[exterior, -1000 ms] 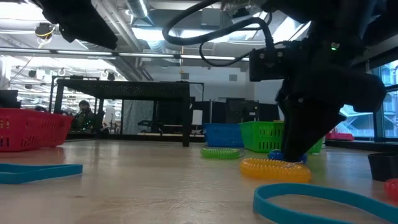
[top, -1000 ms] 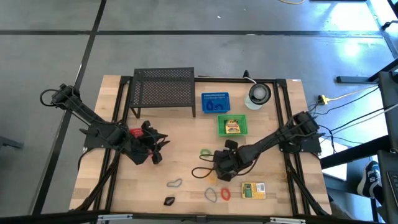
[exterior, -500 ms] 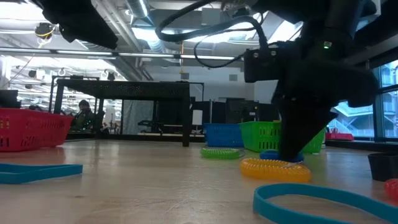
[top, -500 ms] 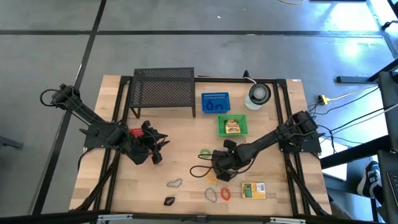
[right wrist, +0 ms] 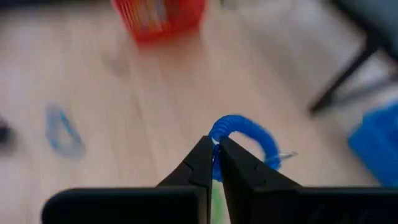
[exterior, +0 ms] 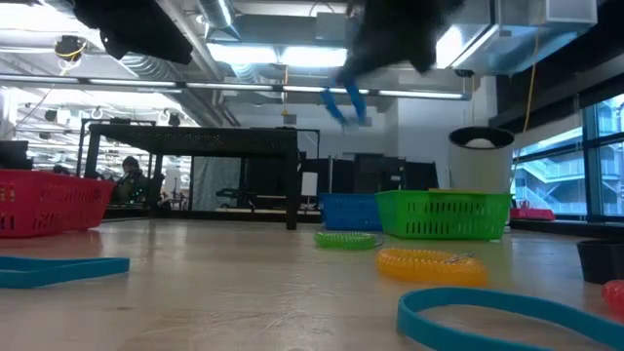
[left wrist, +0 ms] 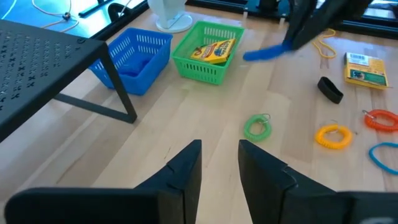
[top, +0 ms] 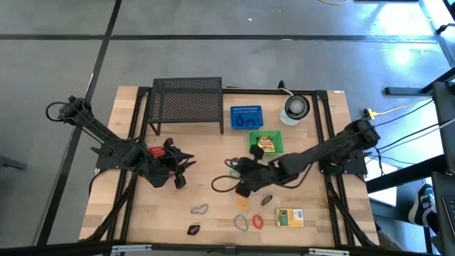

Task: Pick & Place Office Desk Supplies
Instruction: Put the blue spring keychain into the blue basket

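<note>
Right gripper (right wrist: 214, 163) clamped on a blue coil loop (right wrist: 245, 134), lifted clear above the desk (top: 213, 153) near its middle, just short of the green basket (top: 265, 144). Left gripper (left wrist: 219, 165) hangs beside the red basket (top: 154, 152), fingers slightly apart, nothing between them. Green coil loop (left wrist: 257, 127) and yellow coil loop (left wrist: 333, 135) lie on the wood; blue basket (top: 246, 117) sits beside the black mesh shelf (top: 187, 101).
</note>
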